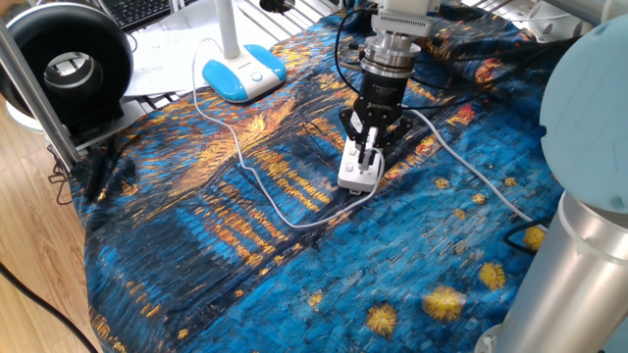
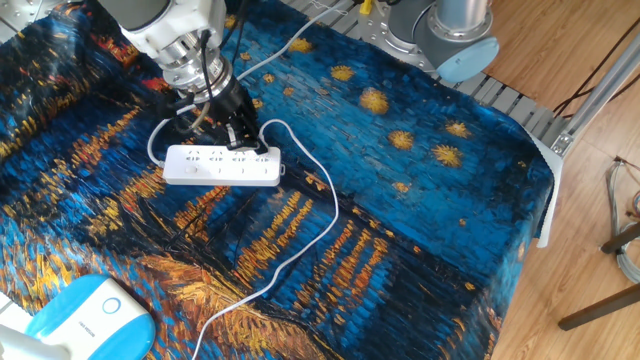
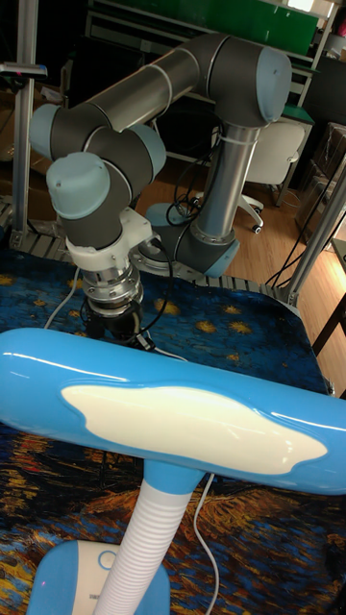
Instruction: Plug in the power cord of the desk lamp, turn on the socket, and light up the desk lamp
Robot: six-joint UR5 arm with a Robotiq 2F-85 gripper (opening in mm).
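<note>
The socket (image 1: 357, 172) (image 2: 222, 165), a white power strip, lies on the blue-and-orange cloth. My gripper (image 1: 370, 150) (image 2: 243, 137) leans at a tilt over one end of it, its tips right at the outlets, shut on the small white plug. The thin white power cord (image 1: 238, 155) (image 2: 322, 228) runs in a loop from there to the desk lamp's blue-and-white base (image 1: 243, 73) (image 2: 88, 316). The lamp's head (image 3: 173, 413) fills the tall fixed view and hides my fingers there. Whether the plug is seated in an outlet I cannot tell.
The strip's thicker white cable (image 1: 469, 169) trails off toward the arm's base (image 2: 447, 30). A black ring-shaped device (image 1: 67, 65) and a metal post (image 1: 35, 80) stand at the table's left corner. Black cables (image 1: 440, 93) lie behind the gripper. The cloth drops off at the table edge (image 2: 540, 190).
</note>
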